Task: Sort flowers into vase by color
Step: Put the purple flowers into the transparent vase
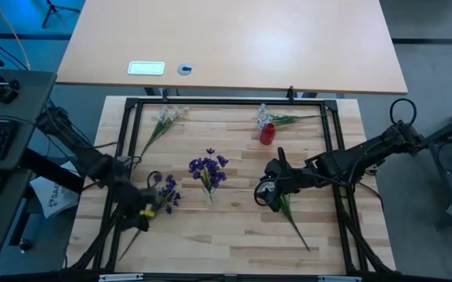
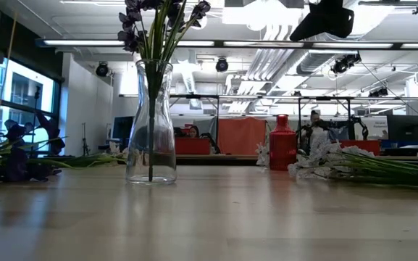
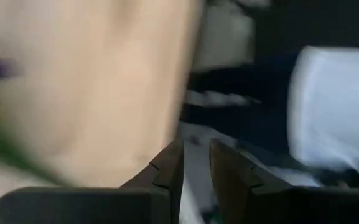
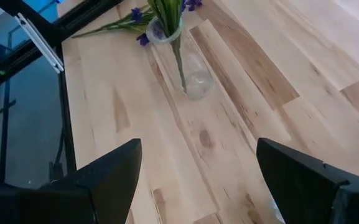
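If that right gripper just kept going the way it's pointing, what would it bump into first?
Probably the clear glass vase holding purple flowers. The open right gripper points across bare table toward it, though it tilts downward, so it might touch the tabletop first.

**Four cameras around one clear vase**

The high camera is looking straight down on the whole surface (image 1: 233, 227), with the clear vase (image 1: 208, 188) near mid-frame. The low camera is sitting at surface height, facing level into the room, close to that same vase (image 2: 151, 123). The right wrist camera is looking down past its own jaws at the vase (image 4: 182, 62). The left wrist camera is facing blurred wood and darkness beyond its jaws, the vase unseen.
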Controlling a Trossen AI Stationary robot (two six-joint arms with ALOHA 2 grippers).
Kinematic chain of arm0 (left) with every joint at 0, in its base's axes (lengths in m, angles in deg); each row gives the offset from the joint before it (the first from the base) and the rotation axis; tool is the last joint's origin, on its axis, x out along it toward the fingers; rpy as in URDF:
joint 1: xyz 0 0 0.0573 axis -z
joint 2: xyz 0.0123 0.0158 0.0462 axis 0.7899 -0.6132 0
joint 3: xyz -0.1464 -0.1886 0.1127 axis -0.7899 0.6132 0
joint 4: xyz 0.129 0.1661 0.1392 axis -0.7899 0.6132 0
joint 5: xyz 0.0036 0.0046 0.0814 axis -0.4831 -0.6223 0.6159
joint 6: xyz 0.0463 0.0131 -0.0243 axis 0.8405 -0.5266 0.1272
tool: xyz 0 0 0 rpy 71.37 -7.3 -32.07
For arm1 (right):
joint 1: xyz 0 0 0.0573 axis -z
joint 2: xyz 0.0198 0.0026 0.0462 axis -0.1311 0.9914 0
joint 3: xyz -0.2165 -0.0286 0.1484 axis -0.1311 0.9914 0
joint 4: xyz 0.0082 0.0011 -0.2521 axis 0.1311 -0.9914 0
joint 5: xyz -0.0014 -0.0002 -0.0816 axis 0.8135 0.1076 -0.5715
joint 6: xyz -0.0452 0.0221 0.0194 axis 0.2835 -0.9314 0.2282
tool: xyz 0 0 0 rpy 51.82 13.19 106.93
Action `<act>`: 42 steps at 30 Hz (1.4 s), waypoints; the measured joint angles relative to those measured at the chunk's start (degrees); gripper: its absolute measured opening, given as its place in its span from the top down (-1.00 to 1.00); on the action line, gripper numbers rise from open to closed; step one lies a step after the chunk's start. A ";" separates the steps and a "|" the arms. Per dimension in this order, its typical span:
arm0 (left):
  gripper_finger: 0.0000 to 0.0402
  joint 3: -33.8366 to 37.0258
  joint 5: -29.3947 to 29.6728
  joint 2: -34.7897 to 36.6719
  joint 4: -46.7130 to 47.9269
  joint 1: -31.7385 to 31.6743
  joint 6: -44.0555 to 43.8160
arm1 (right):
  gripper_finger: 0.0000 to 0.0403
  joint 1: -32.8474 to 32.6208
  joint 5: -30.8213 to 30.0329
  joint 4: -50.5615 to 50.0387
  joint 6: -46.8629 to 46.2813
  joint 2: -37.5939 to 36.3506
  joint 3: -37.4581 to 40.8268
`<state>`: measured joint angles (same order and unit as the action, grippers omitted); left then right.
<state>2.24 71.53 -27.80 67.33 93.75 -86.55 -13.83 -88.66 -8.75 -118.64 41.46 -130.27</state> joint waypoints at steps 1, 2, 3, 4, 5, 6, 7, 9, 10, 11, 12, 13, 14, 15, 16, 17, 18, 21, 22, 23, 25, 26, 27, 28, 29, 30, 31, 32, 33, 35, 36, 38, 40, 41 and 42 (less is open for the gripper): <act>0.68 0.00 4.03 -0.32 2.53 1.93 -2.54 | -0.56 0.00 0.00 -0.08 0.00 0.00 0.00; 0.68 0.04 7.84 -0.80 4.26 3.69 -5.08 | -0.56 0.00 0.00 -0.16 0.00 0.00 0.00; 0.68 0.04 11.13 -1.49 4.84 5.05 -7.34 | -0.56 0.00 0.00 -0.27 0.00 0.00 0.00; 0.68 0.02 13.75 -2.27 4.83 6.14 -9.11 | -0.56 0.00 -0.09 -0.32 0.00 0.00 0.00; 0.68 0.02 15.97 -3.24 4.86 6.87 -9.96 | -0.56 0.00 -0.38 -0.31 0.00 0.00 0.00; 0.68 0.02 17.82 -4.24 4.92 7.28 -10.37 | -0.56 0.00 -0.87 -0.31 -0.01 0.00 0.00; 0.68 0.02 18.74 -5.24 5.00 7.30 -10.96 | -0.56 0.00 -1.18 -0.29 -0.13 0.00 0.00; 0.67 0.02 18.03 -7.38 5.92 6.69 -13.23 | -0.56 0.00 -1.18 -0.29 -0.26 0.00 0.00; 0.67 0.02 16.31 -8.58 7.03 6.35 -14.03 | -0.56 0.00 -1.18 -0.29 -0.26 0.00 0.00; 0.65 0.02 14.40 -9.83 8.44 6.21 -14.36 | -0.56 0.00 -1.19 -0.29 -0.28 0.00 0.00; 0.63 0.02 12.40 -11.16 10.05 6.15 -14.60 | -0.56 0.00 -1.18 -0.29 -0.36 0.00 0.00; 0.60 0.02 10.40 -12.44 11.74 6.29 -14.64 | -0.56 0.00 -1.19 -0.29 -0.42 0.00 0.00; 0.55 0.02 8.39 -13.69 13.22 6.47 -14.60 | -0.56 0.00 -1.20 -0.26 -0.42 0.00 0.00; 0.51 0.02 7.37 -14.97 14.45 6.74 -14.63 | -0.56 0.00 -1.23 -0.26 -0.42 0.00 0.00; 0.45 0.02 6.77 -16.25 15.41 6.94 -14.98 | -0.56 0.00 -1.32 -0.26 -0.42 0.00 0.00; 0.39 0.02 6.63 -17.36 16.15 7.10 -15.67 | -0.56 0.00 -1.48 -0.24 -0.42 0.00 0.00; 0.33 0.02 6.45 -18.43 16.34 7.23 -16.60 | -0.56 0.00 -1.53 -0.24 -0.42 0.00 0.00; 0.16 0.02 5.87 -21.01 14.55 7.29 -17.56 | -0.56 0.00 -1.58 -0.24 -0.42 0.00 0.00; 0.11 0.02 5.91 -21.70 13.43 7.29 -17.56 | -0.56 0.00 -1.59 -0.24 -0.42 0.00 0.00; 0.06 0.02 6.45 -22.41 12.49 7.25 -17.58 | -0.56 0.00 -1.60 -0.24 -0.43 0.00 0.00; 0.00 0.02 7.94 -23.89 12.01 7.25 -17.68 | -0.56 0.00 -1.62 -0.23 -0.42 0.00 0.00; -0.03 0.02 8.37 -24.75 12.22 7.25 -17.79 | -0.56 0.00 -1.64 -0.24 -0.42 0.00 0.00; -0.04 0.03 8.52 -25.77 12.75 7.25 -18.17 | -0.56 0.00 -1.63 -0.24 -0.43 0.00 0.00; -0.05 0.32 8.62 -26.73 13.24 7.21 -18.74 | -0.56 0.00 -1.64 -0.24 -0.42 0.00 0.00; -0.06 0.91 8.43 -27.64 13.27 7.20 -19.42 | -0.56 0.00 -1.64 -0.24 -0.42 0.00 0.00; -0.06 1.56 7.99 -28.54 12.98 7.20 -20.14 | -0.56 0.00 -1.64 -0.23 -0.42 0.00 0.00; -0.06 2.34 7.62 -29.31 11.71 7.20 -20.93 | -0.56 0.00 -1.62 -0.24 -0.42 0.00 0.00; -0.06 3.01 7.22 -29.94 9.90 7.20 -21.67 | -0.56 0.00 -1.63 -0.23 -0.43 0.00 0.00; -0.06 3.61 7.07 -30.63 7.96 7.20 -22.20 | -0.56 0.00 -1.62 -0.23 -0.44 0.00 0.00; -0.06 4.25 6.86 -31.79 6.00 7.20 -22.64 | -0.56 0.00 -1.62 -0.24 -0.42 0.00 0.00; -0.06 4.42 6.85 -32.15 5.57 7.20 -22.66 | -0.56 0.00 -1.62 -0.22 -0.44 0.00 0.00; -0.03 4.32 6.93 -33.16 5.89 7.06 -22.67 | -0.56 0.00 -1.62 -0.24 -0.43 0.00 0.00; 0.08 4.35 6.78 -32.92 5.84 6.71 -22.60 | -0.56 0.00 -1.66 -0.26 -0.42 0.00 0.00; 0.17 4.25 6.81 -32.55 5.66 6.58 -22.32 | -0.56 0.00 -1.70 -0.33 -0.42 0.00 0.00; 0.31 4.17 6.84 -31.65 5.59 6.41 -21.35 | -0.56 0.00 -1.70 -0.56 -0.42 0.02 0.02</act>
<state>6.42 78.38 -59.45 72.93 100.16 -107.90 -13.83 -90.36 -9.31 -119.05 41.48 -130.25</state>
